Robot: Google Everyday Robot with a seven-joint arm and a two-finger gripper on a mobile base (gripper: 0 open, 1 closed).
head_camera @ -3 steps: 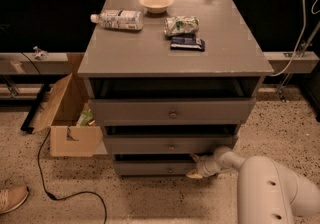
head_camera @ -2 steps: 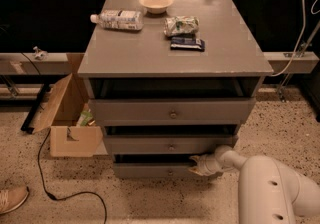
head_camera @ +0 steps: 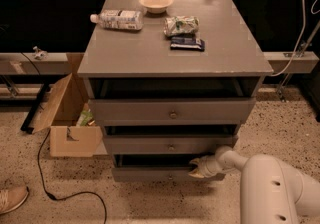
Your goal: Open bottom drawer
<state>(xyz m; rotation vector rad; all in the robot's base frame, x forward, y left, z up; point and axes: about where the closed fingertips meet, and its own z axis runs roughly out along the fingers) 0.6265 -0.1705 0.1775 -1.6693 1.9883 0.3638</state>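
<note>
The grey cabinet (head_camera: pixel 175 53) has three drawers. The bottom drawer (head_camera: pixel 150 173) is the lowest, a plain grey front pulled slightly out, with a dark gap above it. Its knob is not clearly visible. My gripper (head_camera: pixel 196 168) reaches in from the lower right on a white arm (head_camera: pixel 270 183) and sits at the top edge of the bottom drawer's front, right of centre. The middle drawer (head_camera: pixel 170 144) and the top drawer (head_camera: pixel 172 110) each show a small round knob and also stand slightly out.
On the cabinet top lie a plastic bottle (head_camera: pixel 117 19), a white bowl (head_camera: pixel 156 2), a green snack bag (head_camera: pixel 181 25) and a dark packet (head_camera: pixel 187 43). An open cardboard box (head_camera: pixel 67 118) stands on the floor at left, with a black cable (head_camera: pixel 47 183) and a shoe (head_camera: pixel 12 199).
The gripper has stayed at the bottom drawer's upper edge and shifted slightly. The drawer front looks a little further out.
</note>
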